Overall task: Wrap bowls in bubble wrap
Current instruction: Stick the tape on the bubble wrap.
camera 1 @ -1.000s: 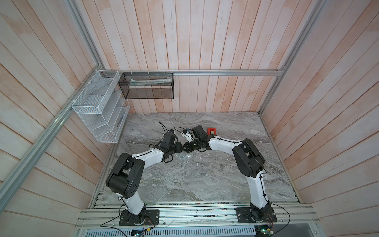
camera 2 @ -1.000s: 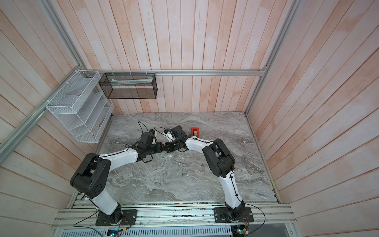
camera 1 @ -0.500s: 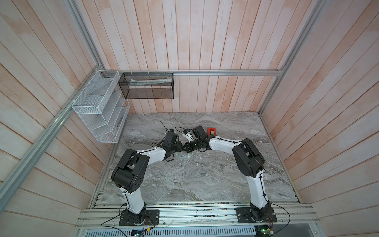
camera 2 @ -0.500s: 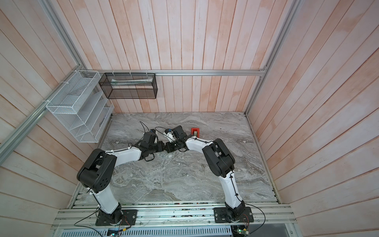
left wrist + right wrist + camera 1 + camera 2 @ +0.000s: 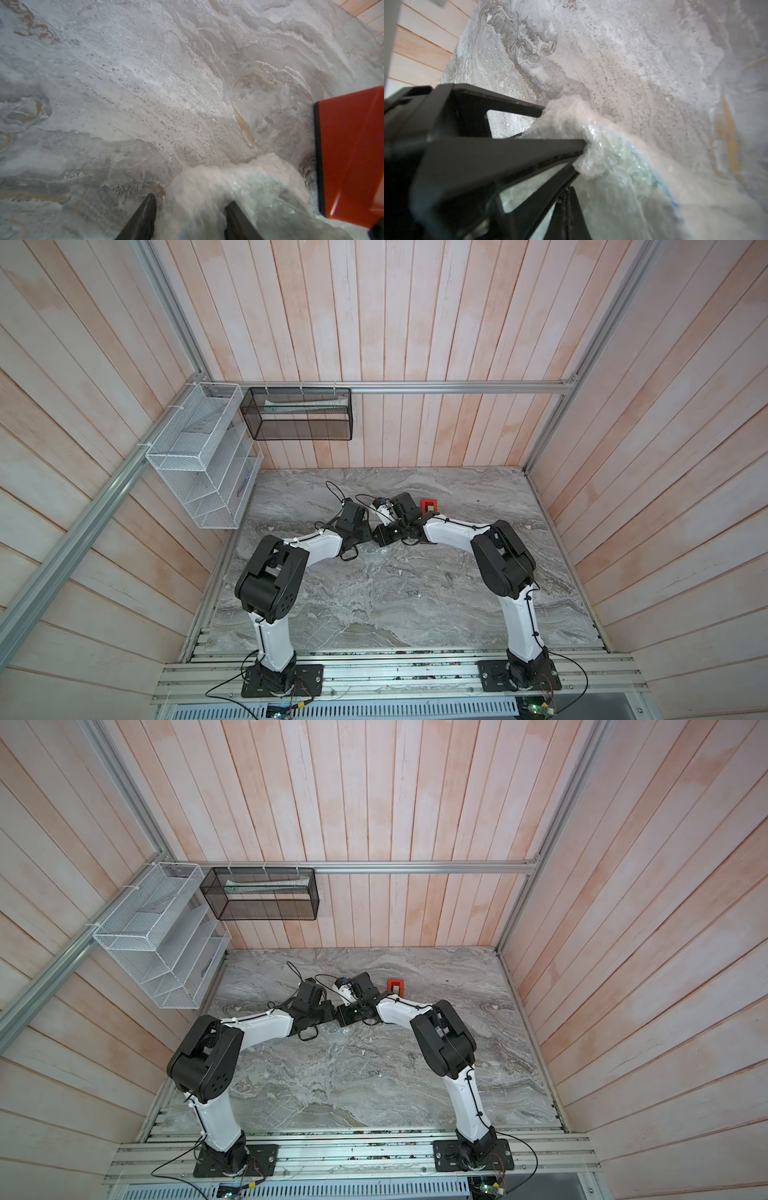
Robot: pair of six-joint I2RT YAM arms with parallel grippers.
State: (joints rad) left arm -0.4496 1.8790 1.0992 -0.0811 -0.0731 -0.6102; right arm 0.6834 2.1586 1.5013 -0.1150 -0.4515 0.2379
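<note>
The bowl (image 5: 652, 166) sits inside bunched, whitish bubble wrap (image 5: 239, 182); only its bluish rim shows through, in the right wrist view. My left gripper (image 5: 190, 199) is half open around this wrapped bowl, one black finger (image 5: 529, 109) on each side of the bundle. Beside the bundle my right gripper (image 5: 569, 193) is shut, pinching a fold of the bubble wrap (image 5: 591, 164), which hangs as a blurred veil across that view. In both top views the left gripper (image 5: 370, 534) (image 5: 330, 1014) and right gripper (image 5: 384, 534) (image 5: 345, 1016) meet tip to tip at mid-back of the table, hiding the bundle.
A red tape dispenser (image 5: 429, 504) (image 5: 349, 155) stands on the marble table (image 5: 395, 597) close behind the right wrist and right next to the bundle. A white wire rack (image 5: 199, 464) hangs on the left wall. On the back wall is a black mesh basket (image 5: 299, 414).
The left arm's elbow has swung inward and back, and its wrist has edged slightly toward the right arm. The right arm has stayed put. Both grips are unchanged.
</note>
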